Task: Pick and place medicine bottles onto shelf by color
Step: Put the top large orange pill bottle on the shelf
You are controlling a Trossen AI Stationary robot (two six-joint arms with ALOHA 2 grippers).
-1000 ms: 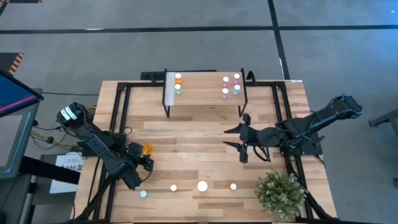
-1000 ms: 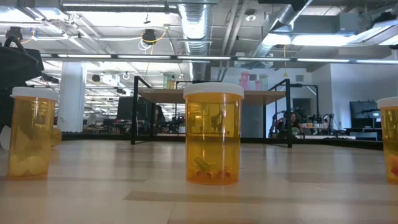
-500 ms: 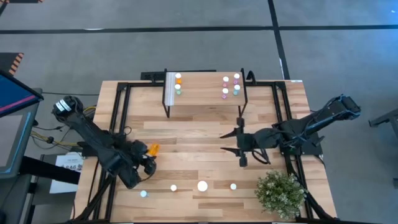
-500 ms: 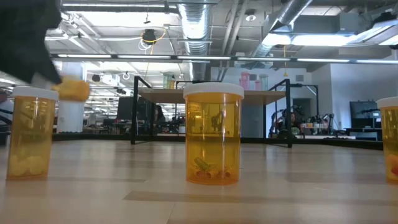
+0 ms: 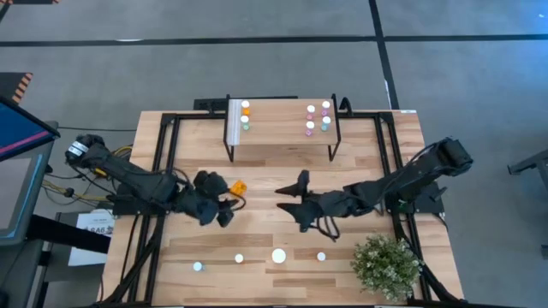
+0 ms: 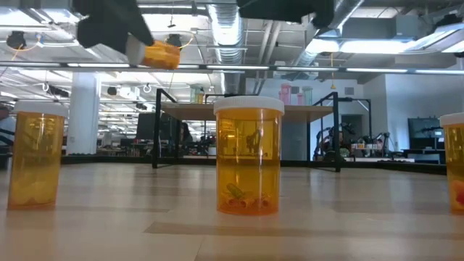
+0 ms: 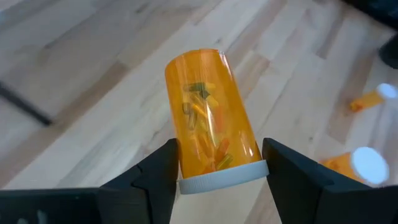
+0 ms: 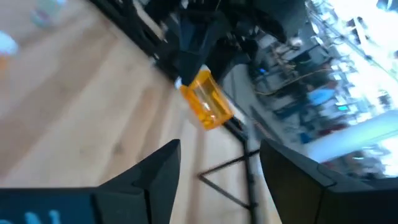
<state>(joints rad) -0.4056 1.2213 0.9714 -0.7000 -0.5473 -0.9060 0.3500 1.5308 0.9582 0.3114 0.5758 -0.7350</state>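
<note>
An orange medicine bottle (image 7: 210, 118) with a white cap hangs above the table's left middle, my left gripper (image 5: 228, 197) shut on it. It also shows high up in the low view, as the held bottle (image 6: 161, 54). My right gripper (image 5: 291, 204) hovers open mid-table, facing the held bottle (image 8: 208, 99), with nothing between its fingers. The shelf (image 5: 281, 135) at the far edge carries several small bottles in two groups (image 5: 245, 115) (image 5: 318, 118). Several white-capped bottles (image 5: 279, 255) stand upright on the table in a row near the front edge. My left gripper pinches the orange bottle at its white cap end (image 7: 222, 175) between its two fingers (image 7: 160, 177). The fingers come from the table's left, slanting downward. The bottle is lifted clear of the table, tilted, with its body reaching out past the fingertips.
A bushy green plant (image 5: 387, 265) stands at the near right corner. Black frame bars (image 5: 163, 154) run along the table's left and right sides. In the low view three orange bottles (image 6: 248, 154) stand close to the front edge. Bare wood lies between that row and the shelf.
My left gripper has risen and gone toward the table's right and far side with the orange bottle, rolling as it went; the bottle is now well clear of the table. My right gripper has moved toward the table's left and rolled.
</note>
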